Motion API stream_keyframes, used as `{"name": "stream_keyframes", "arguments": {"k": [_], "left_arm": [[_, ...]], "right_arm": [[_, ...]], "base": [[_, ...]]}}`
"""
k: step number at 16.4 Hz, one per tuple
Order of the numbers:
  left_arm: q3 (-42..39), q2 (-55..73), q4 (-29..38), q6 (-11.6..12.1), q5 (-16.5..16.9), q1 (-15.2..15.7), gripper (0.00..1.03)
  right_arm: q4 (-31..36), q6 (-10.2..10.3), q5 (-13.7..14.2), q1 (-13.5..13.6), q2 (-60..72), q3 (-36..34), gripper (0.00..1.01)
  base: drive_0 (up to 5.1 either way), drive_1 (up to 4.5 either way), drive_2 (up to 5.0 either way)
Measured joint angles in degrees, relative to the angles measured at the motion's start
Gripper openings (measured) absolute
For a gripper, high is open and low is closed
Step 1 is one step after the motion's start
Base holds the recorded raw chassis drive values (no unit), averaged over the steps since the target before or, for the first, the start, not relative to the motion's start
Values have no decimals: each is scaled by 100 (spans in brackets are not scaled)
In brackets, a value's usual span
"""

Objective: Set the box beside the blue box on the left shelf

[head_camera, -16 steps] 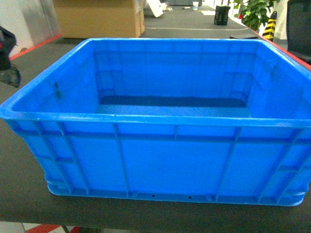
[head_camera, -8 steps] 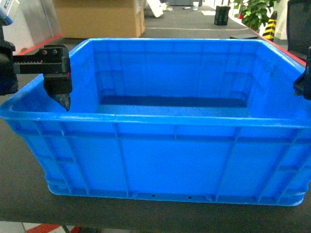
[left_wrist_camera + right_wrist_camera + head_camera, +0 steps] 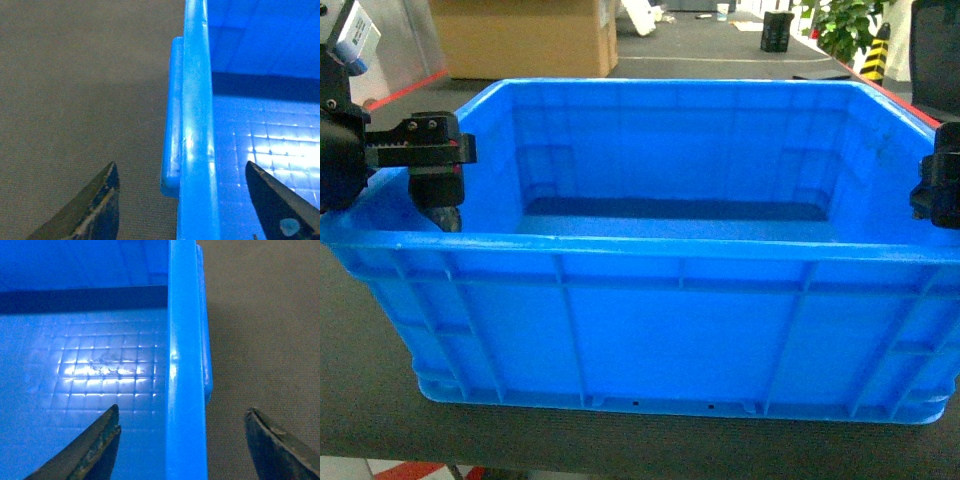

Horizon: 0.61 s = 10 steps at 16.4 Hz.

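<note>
Item: the box (image 3: 650, 330), a large bright-blue plastic crate with thick rim, ribbed outer walls and an empty floor embossed with a faint grid; it sits on a dark table (image 3: 360, 400) directly in front of the robot and fills most of the head view. Left gripper (image 3: 185, 200): fingers spread apart, straddling the crate's left wall, one fingertip outside over the table and the other inside over the floor, with the rim and the handle ledge under it running between them; no contact with the rim can be made out. Right gripper (image 3: 182, 440): likewise spread, astride the right wall, one fingertip inside and one outside; in the head view only its dark body shows at the right edge. Background: a cardboard carton (image 3: 520, 35), a potted plant (image 3: 845, 25), a small black container (image 3: 777, 30) on the floor beyond. Not in view: the left shelf and the other blue box named in the task. Status, by judgement: early stage, both arms aligned for a two-sided rim grasp. Done: positioning over the two side walls. Outstanding: closing both grippers on the rims, lifting, carrying to the shelf, setting down beside the other box, releasing.
</note>
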Motion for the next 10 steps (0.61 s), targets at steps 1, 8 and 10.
{"name": "stream_keyframes", "arguments": {"k": [1, 8, 10], "left_arm": [[59, 2, -15, -39, 2, 0, 62], [107, -22, -63, 55, 177, -13, 11], [-109, -129, 293, 76, 70, -52, 11]], "right_arm": [[2, -2, 9, 13, 24, 37, 61], [33, 149, 57, 101, 24, 70, 10], [103, 164, 48, 107, -9, 59, 10]], "base": [[0, 0, 0], [0, 0, 0], [0, 0, 0]]}}
